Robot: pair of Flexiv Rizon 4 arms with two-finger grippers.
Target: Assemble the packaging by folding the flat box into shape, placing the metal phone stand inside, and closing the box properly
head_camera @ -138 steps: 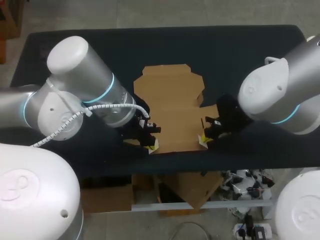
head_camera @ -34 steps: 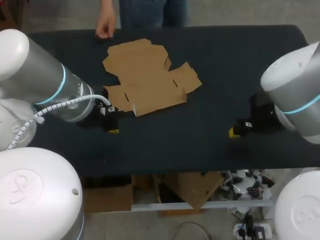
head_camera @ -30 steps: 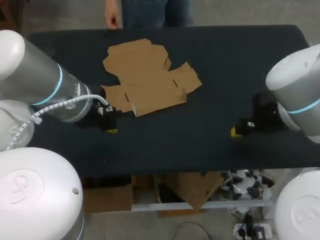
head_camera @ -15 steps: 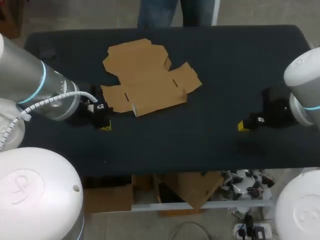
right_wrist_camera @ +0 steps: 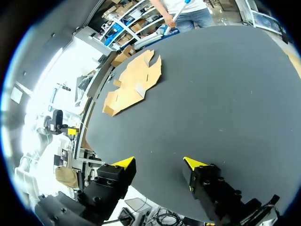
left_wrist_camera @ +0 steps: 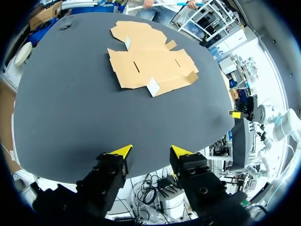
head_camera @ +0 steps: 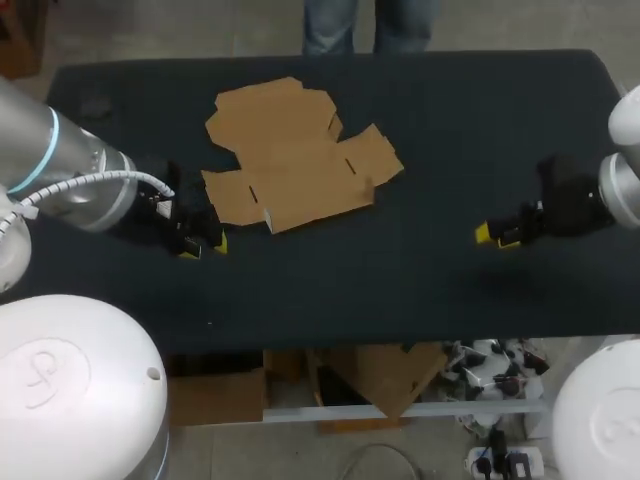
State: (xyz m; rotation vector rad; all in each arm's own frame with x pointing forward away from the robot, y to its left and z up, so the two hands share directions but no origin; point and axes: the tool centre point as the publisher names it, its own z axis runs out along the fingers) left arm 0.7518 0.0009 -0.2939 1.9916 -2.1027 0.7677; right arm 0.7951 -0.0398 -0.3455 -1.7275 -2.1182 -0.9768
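Flat box (head_camera: 295, 155), unfolded, upper left of centre on dark table (head_camera: 420, 120). Near its lower-left corner, not touching: left gripper (head_camera: 203, 246), fingers spread, empty. Well apart at right edge: right gripper (head_camera: 495, 236), likewise spread, empty.

Desk (head_camera: 430, 130): matte black, plain, no pattern.
Flat box (head_camera: 295, 155): plain brown cardboard, unprinted, w/ few short dark slits; one small white patch (left_wrist_camera: 153, 87) at edge nearest left fingers (left_wrist_camera: 109, 172).
Left fingers: black bodies, bright yellow tips.
Right fingers (right_wrist_camera: 113, 176): same, black w/ yellow tips.
Left arm (head_camera: 60, 170): silver-grey, thin cyan ring; white coiled cable (head_camera: 95, 184) alongside.
Right arm (head_camera: 622, 185): pale grey-white, black at wrist.
Arm bases (head_camera: 70, 390): glossy white, plain.
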